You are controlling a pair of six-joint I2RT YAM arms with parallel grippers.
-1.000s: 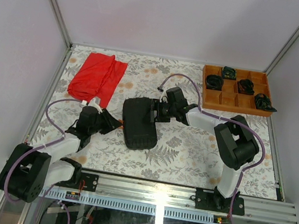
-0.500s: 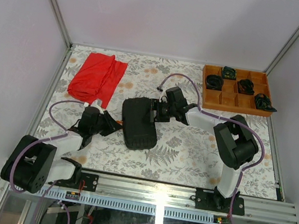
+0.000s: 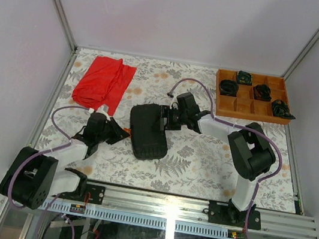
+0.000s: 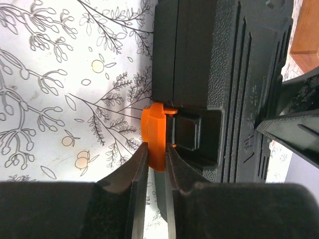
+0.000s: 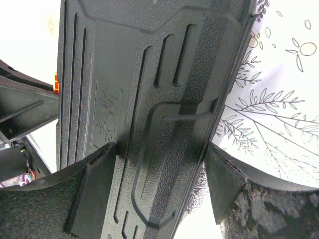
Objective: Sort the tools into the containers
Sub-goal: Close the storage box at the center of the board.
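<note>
1. Tool case [image 3: 148, 133]: black, lid closed, lying flat near the middle of the floral table cover [image 3: 202, 156], its long axis running roughly near to far.
2. Orange latch [image 4: 153, 132]: sits on the case's left long edge, standing out over the table cover.
3. Left gripper [image 4: 156, 154]: jaws narrowed to a slim gap and pinched on the orange latch, one finger on each side of it. The top view shows this gripper [image 3: 122, 132] just beside the case's left edge.
4. Right gripper [image 5: 158, 149]: fingers clamped on the case's far right corner.
5. Wooden tray [image 3: 240, 106]: far right corner of the table, well apart from the case, with black coiled bundles [image 3: 228, 87] in several compartments.
6. Red cloth [image 3: 105, 80]: crumpled at the far left.
</note>
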